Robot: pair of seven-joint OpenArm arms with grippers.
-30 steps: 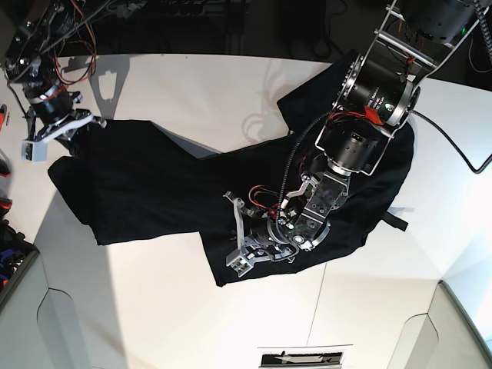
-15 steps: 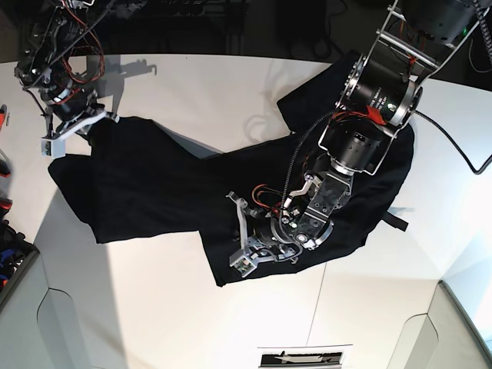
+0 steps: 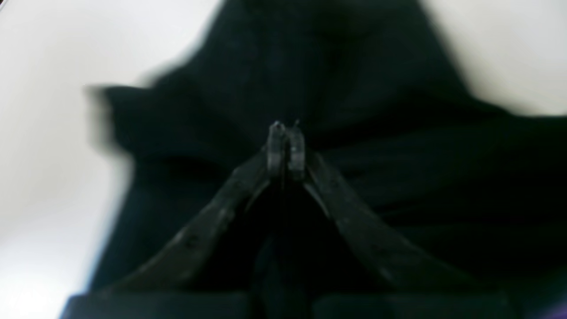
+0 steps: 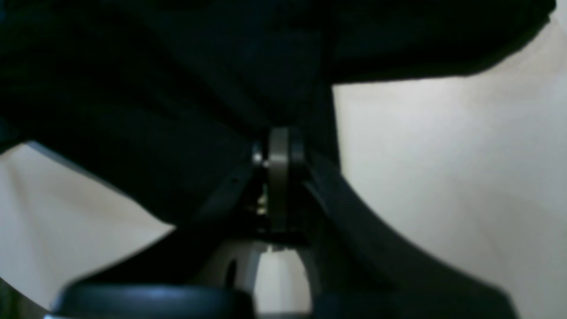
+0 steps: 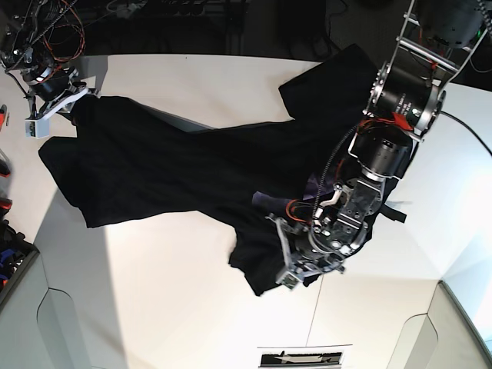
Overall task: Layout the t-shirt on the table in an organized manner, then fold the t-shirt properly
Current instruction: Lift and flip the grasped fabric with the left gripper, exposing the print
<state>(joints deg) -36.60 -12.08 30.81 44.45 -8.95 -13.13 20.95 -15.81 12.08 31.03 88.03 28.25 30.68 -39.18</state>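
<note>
The black t-shirt [image 5: 169, 165] lies stretched and rumpled across the white table [image 5: 192, 307], from the far left to the near right. A purple print shows near its middle right. My right gripper [image 5: 46, 108] is at the far left corner, shut on the shirt's edge. In the right wrist view the fabric [image 4: 133, 88] drapes over its closed tips [image 4: 278, 146]. My left gripper [image 5: 294, 270] is low at the near right, shut on bunched fabric. Its wrist view shows the tips [image 3: 287, 133] pressed together against the cloth [image 3: 398, 177].
A bin of coloured items [image 5: 11, 246] sits off the table's left edge. Cables and dark equipment [image 5: 192, 19] line the far side. A printed label [image 5: 300, 357] marks the near edge. Bare white tabletop [image 5: 154, 292] lies in front of the shirt.
The right gripper moved back and left with the shirt's corner. The left gripper moved right and nearer, dragging its bunch of fabric. The shirt is pulled longer and the purple print came into view.
</note>
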